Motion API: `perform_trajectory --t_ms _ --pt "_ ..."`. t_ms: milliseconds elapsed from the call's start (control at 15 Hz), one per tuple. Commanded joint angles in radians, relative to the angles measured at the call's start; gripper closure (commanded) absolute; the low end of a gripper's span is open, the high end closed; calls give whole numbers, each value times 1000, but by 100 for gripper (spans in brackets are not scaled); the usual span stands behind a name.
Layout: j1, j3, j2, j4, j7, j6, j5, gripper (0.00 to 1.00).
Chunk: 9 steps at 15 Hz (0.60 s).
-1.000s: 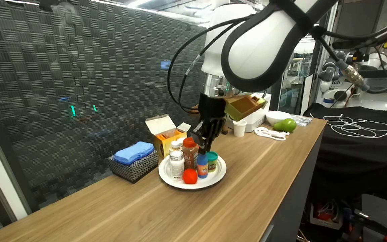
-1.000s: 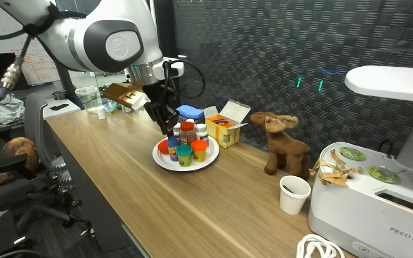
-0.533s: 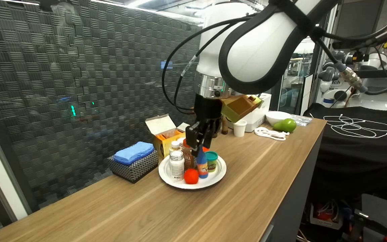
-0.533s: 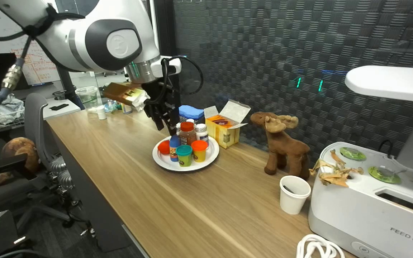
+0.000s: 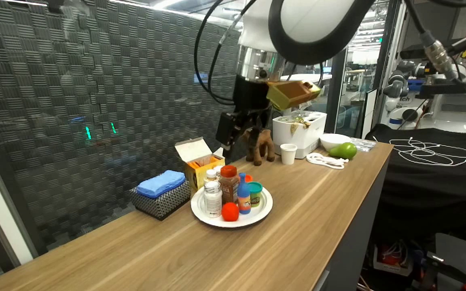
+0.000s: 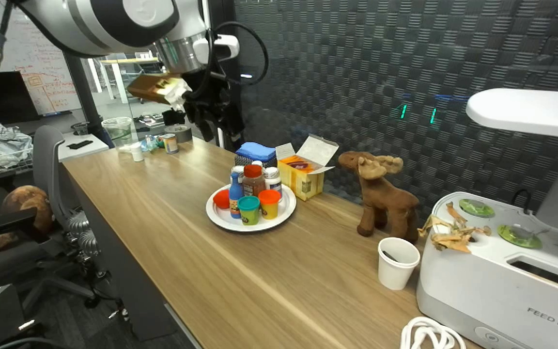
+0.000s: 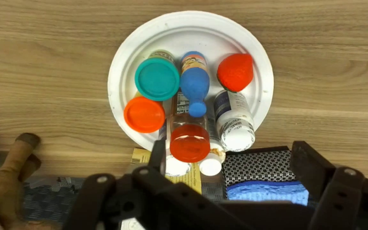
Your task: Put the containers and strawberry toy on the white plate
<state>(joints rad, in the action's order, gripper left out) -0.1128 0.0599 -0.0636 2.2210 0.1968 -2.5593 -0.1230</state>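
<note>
White arm [image 6: 114, 24] across the upper left of an exterior view, gripper [image 7: 229, 155] angled downward, fingers [image 7: 311, 167] spread wide in the wrist view's lower half

Brown plush moose [image 6: 388, 198] just beside a white cup [image 6: 395, 275]

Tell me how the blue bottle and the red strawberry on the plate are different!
The blue bottle is mostly blue, but the strawberry toy is mostly red. The blue bottle is tall with a thin neck; the strawberry toy is short and rounded. The blue bottle has a picture label, while the strawberry toy shows none. Both rest on the white plate.
</note>
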Motion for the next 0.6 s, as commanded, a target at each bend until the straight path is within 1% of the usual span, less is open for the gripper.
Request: perform_trajectory --t_ms 0,200,333,400,533 --pt "2 20 148 38 -38 178 70 0" --pt "1 21 253 94 -116 305 172 0" --pt "-4 9 327 157 -193 347 243 0" --pt "7 24 229 80 -130 322 187 0" --pt "6 21 281 124 -162 341 215 0"
